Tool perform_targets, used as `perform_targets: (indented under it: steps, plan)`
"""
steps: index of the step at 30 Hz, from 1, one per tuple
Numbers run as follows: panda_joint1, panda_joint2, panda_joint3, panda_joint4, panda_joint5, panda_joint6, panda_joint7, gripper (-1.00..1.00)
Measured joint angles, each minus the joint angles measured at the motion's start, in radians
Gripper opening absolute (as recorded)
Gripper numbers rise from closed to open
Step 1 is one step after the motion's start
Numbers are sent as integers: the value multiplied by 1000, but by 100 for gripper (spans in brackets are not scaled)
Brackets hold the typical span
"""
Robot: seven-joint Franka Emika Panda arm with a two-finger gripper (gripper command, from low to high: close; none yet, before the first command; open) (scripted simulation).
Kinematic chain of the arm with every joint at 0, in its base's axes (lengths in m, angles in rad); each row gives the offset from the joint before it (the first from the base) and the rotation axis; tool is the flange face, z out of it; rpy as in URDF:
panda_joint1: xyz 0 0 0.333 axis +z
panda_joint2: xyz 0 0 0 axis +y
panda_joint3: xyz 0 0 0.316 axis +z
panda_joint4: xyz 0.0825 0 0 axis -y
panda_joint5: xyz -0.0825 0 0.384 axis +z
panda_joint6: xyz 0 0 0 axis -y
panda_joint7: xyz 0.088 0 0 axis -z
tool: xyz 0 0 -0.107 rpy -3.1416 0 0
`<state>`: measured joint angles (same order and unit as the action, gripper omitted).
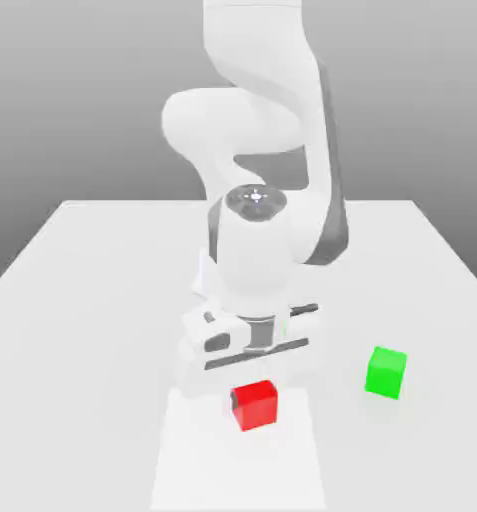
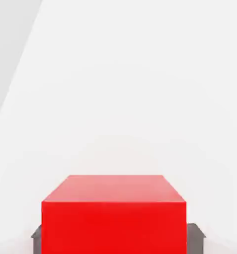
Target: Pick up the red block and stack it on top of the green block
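Now, red block (image 2: 114, 227): sitting between the fingertips (image 2: 195, 239)
Gripper (image 2: 118, 240): clenching the red block, touching both sides

The arm (image 1: 257, 250) is glossy white with rounded segments, dark grey joint panels and black slots low at centre.

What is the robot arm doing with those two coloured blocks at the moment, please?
The robot arm's gripper has closed on the red block, with a fingertip on either side of it. The green block sits apart on the table, toward the exterior view's right. The red block has not been stacked on it yet.
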<state>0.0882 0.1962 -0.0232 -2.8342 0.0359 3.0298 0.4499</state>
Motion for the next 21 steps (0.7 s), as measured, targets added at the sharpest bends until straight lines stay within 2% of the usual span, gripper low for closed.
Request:
perform_targets:
  steps: [3, 9, 19, 21]
  plan:
    - [-1, -20, -1, -3, -7, -17, 4, -100]
    - [-2, -223, -8, -32, -39, -191, 28, -100]
    - [334, -374, 214, -31, 49, -341, -92, -100]
    - [370, -357, 244, -29, 48, -325, -99, -100]
